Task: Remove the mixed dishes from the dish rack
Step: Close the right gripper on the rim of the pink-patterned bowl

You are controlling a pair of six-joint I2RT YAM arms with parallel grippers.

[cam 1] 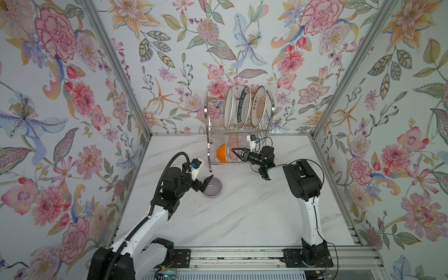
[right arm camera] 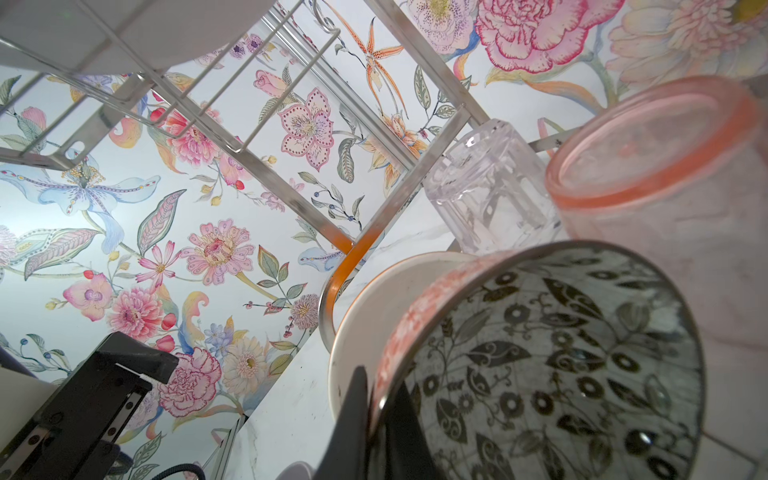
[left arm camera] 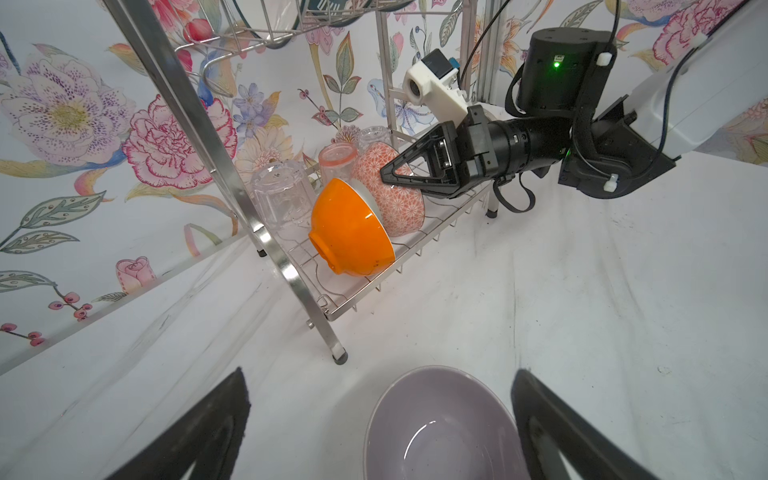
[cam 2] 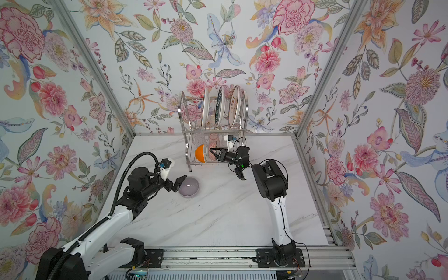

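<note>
Right tool [cam 1: 234,151] is pinched on the rim of the leaf-patterned bowl [right arm camera: 561,365], one finger inside and one outside; the right wrist view confirms it. The bowl stands on edge in the lower tier of the dish rack [cam 1: 206,114], front row. The orange bowl [left arm camera: 349,232] is on edge just beside it, toward the rack's left end; can't tell if they touch. At the back of the same tier are a clear glass [left arm camera: 282,199], the pink glass [left arm camera: 337,160] and a second clear glass [left arm camera: 374,135].

Upper tier, on edge in the slots: white plate [cam 1: 229,108], teal-lettered plate [cam 1: 244,106], orange sunburst plate [cam 1: 258,106]. The teal rim has block capitals, too small to read reliably. The sunburst plate has a few characters near its rim, illegible. No brand marks readable anywhere.

Left tool [cam 1: 203,184] is spread wide over the lilac bowl [cam 1: 213,188]; contact unclear. That bowl sits upright on the bench [cam 1: 242,206], outside the rack, just in front of its left front foot.
</note>
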